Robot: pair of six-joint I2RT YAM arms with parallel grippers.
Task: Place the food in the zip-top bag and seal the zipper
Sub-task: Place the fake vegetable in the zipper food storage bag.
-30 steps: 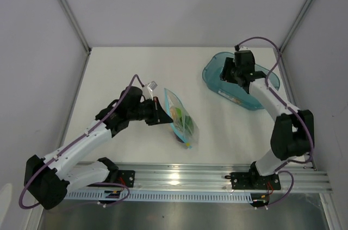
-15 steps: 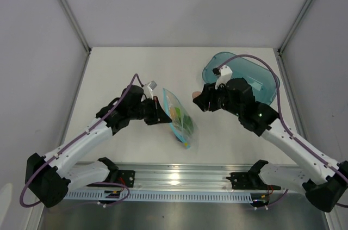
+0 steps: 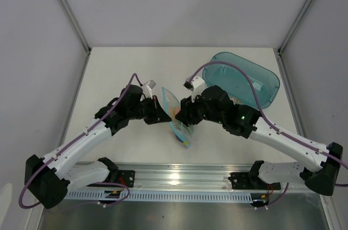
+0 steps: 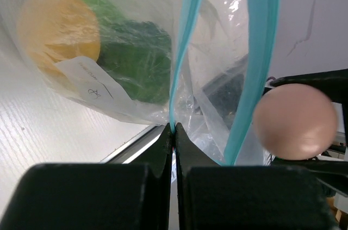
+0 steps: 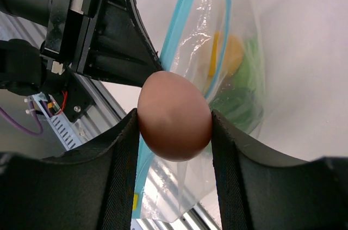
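Egg: the pink egg-shaped toy piece (image 5: 174, 116) is clamped between the right fingers (image 5: 122, 154), at the mouth of the clear crinkly zip-top bag (image 4: 136, 107).
Bag: its light-blue zipper strip (image 4: 182, 50) is pinched by the closed left fingers (image 4: 157, 148).
Risk: the egg may be snagged on the strip or dropped outside, as the mouth is held narrow.
Surface: white (image 3: 119, 72); a translucent teal tub (image 3: 250, 78) is seen far right.
Room: enclosed by pale panels (image 3: 179, 1).

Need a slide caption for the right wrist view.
Right gripper holds pink egg at the open zip-top bag pinched by left gripper.

White-shelled arms (image 3: 81, 142), black joints (image 3: 41, 182), purple cables (image 3: 220, 62); left hand (image 4: 174, 130) and right hand (image 5: 173, 118) matte black.
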